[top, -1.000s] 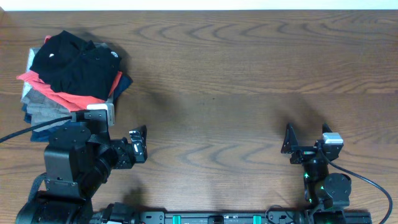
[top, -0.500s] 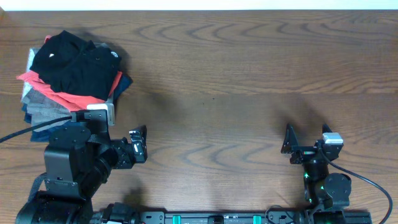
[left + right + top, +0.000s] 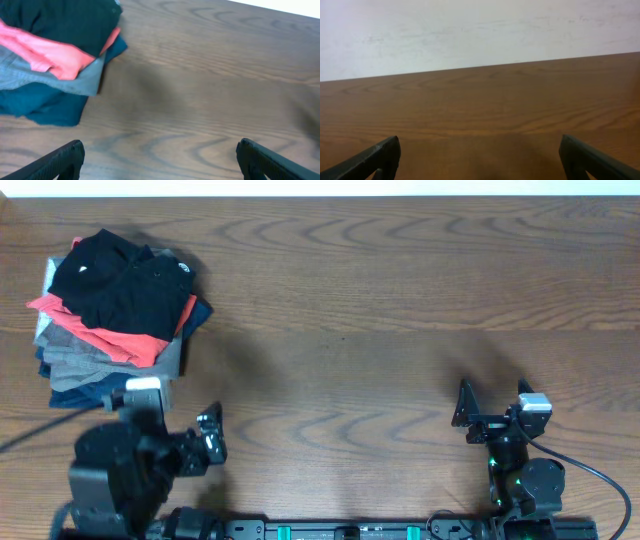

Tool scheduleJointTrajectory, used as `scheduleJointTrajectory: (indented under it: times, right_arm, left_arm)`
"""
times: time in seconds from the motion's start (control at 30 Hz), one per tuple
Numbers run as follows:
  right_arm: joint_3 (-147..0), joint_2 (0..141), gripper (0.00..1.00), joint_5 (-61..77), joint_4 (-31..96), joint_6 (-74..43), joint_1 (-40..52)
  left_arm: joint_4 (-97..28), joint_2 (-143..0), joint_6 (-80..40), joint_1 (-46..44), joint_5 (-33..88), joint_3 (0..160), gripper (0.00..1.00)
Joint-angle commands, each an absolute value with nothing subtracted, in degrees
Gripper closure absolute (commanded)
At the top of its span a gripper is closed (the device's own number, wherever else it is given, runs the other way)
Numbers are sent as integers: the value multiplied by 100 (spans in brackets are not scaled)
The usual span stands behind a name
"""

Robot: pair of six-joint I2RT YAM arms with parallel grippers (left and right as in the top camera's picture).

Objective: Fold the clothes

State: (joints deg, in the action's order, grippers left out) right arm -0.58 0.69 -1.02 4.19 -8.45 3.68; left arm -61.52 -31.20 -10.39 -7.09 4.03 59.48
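Observation:
The black shirt (image 3: 118, 285) with a small white logo lies crumpled on top of a pile of clothes at the far left of the table. It also shows at the top left of the left wrist view (image 3: 60, 20). My left gripper (image 3: 210, 442) is open and empty near the front edge, below and right of the pile; its fingers (image 3: 159, 159) frame bare wood. My right gripper (image 3: 492, 402) is open and empty at the front right, far from the pile; its wrist view (image 3: 480, 157) shows only bare table and the pale wall behind it.
Under the black shirt lie a coral-red shirt (image 3: 110, 338), a grey garment (image 3: 75, 360) and navy folded garments (image 3: 75, 388). The pile also shows in the left wrist view: red (image 3: 45, 50), grey (image 3: 60, 80), navy (image 3: 45, 107). A pale wall (image 3: 470, 30) lies behind the table.
My left arm has drawn back toward the front edge, so its gripper sits lower and slightly left, uncovering the pile's lower edge. The right arm and the clothes have not moved.

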Motion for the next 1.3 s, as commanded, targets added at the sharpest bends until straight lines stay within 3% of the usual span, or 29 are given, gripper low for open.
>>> scheduleJointTrajectory:
  times: [0.0,0.43,0.7,1.27]
  right_arm:
    - [-32,30,1,-60,421,-764,329]
    - [-32,30,1,-60,421,-764,329]
    - [-32,30,1,-60,421,-764,329]
    - [-32,30,1,-60,421,-764,329]
  left_arm:
    - [-5846,-2499,-943,-572,180,5107,2]
    - [-2180,-73,-947,-530,187,1361,2]
    - [-117,-10,-943,-486,-513,360,2]
    - [-357,-10,-947,-482,-604,23,2]
